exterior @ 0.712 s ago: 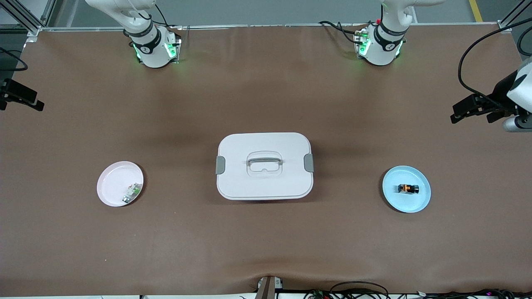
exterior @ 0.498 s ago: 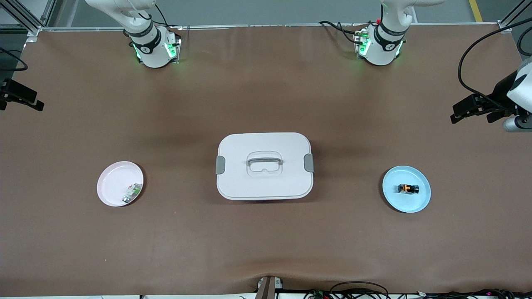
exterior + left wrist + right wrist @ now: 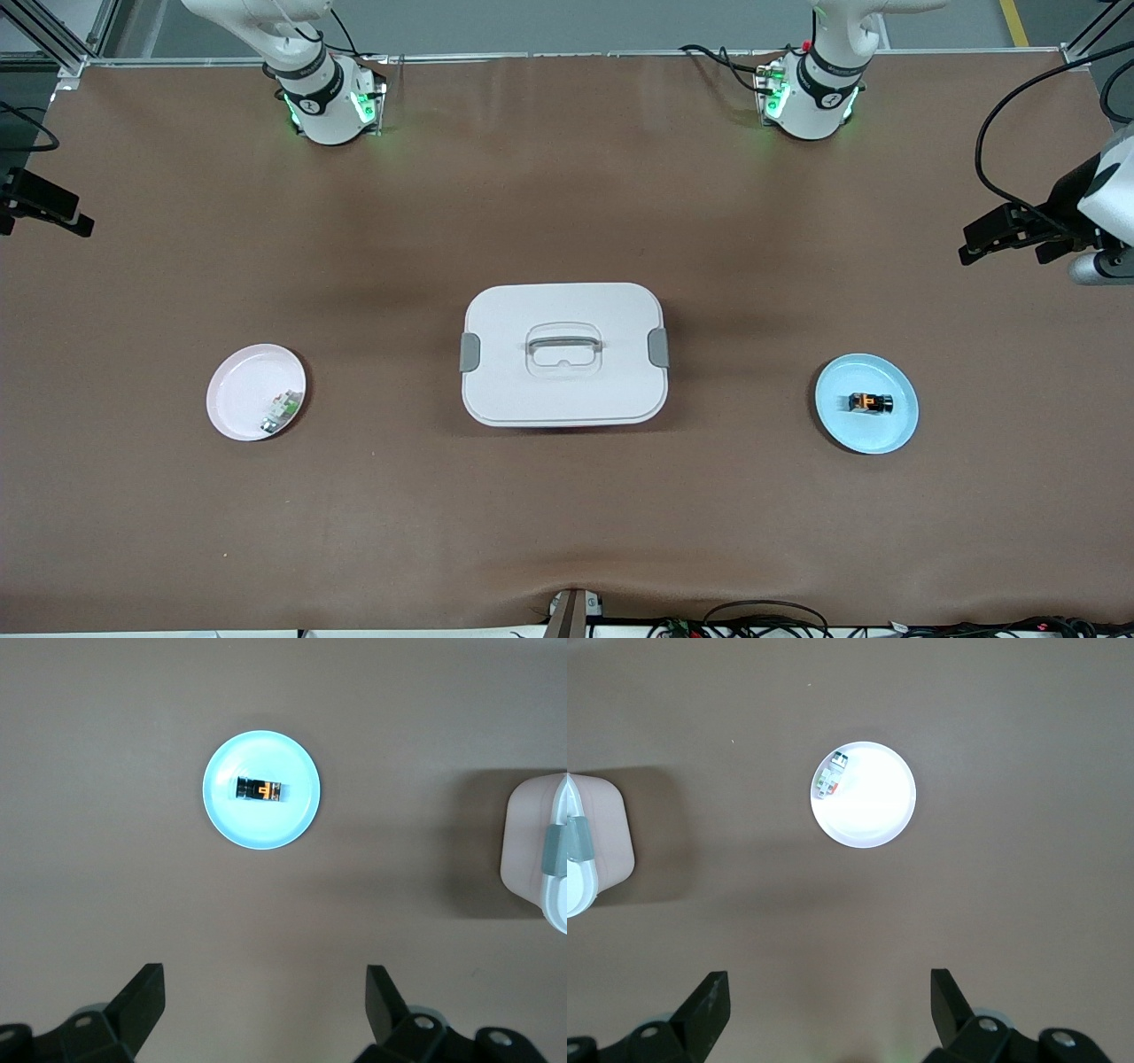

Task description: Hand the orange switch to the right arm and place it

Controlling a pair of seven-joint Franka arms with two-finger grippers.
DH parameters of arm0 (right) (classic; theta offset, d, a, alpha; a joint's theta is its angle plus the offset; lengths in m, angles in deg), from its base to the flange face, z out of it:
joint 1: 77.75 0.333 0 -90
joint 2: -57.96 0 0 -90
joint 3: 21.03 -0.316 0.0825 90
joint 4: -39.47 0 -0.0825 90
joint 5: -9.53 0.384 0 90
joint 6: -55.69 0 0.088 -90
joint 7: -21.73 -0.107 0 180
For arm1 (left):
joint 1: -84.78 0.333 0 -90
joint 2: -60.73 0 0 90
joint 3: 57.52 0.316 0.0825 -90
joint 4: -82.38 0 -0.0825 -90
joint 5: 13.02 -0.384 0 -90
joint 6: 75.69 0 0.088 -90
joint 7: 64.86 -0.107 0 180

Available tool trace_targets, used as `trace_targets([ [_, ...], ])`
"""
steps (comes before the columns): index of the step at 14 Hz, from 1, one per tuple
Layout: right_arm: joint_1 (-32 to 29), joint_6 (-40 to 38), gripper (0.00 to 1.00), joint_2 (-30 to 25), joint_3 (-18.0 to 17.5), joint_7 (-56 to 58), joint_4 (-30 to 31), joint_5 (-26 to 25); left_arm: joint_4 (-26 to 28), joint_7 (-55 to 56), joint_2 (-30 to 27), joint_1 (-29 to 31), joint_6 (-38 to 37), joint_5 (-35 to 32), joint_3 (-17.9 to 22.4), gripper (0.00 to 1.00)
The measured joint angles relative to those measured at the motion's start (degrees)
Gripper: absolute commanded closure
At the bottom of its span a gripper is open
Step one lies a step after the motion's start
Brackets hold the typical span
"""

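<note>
- table (image 3: 567, 221): brown, carries everything.
- white box (image 3: 563, 354): lid on, grey clips, mid-table.
- right arm (image 3: 306, 80): waits; right pincer (image 3: 829, 1010) released, up over the table near the pink plate.
- left pincer (image 3: 266, 1005): released, over the table near the blue plate.
- pink plate (image 3: 239, 390): holds a white-and-green part (image 3: 282, 412).
- blue plate (image 3: 877, 434): toward the left arm's end.
- orange switch (image 3: 870, 403): lying flat on the blue plate.

Table (image 3: 567, 514): matt brown, cloth-like, smooth to edge nearest front cam. White box (image 3: 563, 354): smooth plastic, grey clips. Blue plate (image 3: 866, 434), pink plate (image 3: 239, 390): smooth, slight sheen.
</note>
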Motion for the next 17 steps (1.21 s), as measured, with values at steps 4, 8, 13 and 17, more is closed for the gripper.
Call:
trace_targets([
  [4, -0.01, 0.0, 0.0, 0.0, 0.01, 0.0, 0.0, 0.0, 0.21, 0.05, 2.83, 0.93, 0.01, 0.0, 0.54, 0.0],
  [8, -0.01, -0.01, 0.0, 0.0, 0.01, 0.0, 0.0, 0.0, 0.49, 0.05, 9.97, 1.51, 5.03, 0.0, 0.59, 0.0],
  [13, -0.01, -0.02, 0.0, 0.0, 0.01, 0.0, 0.01, 0.0, 0.51, 0.05, 18.59, 1.39, 14.26, 0.0, 0.43, 0.0],
  [17, -0.01, -0.02, 0.0, 0.0, 0.01, 0.0, 0.01, 0.0, 0.5, 0.05, 23.22, 1.15, 21.18, 0.0, 0.39, 0.0],
])
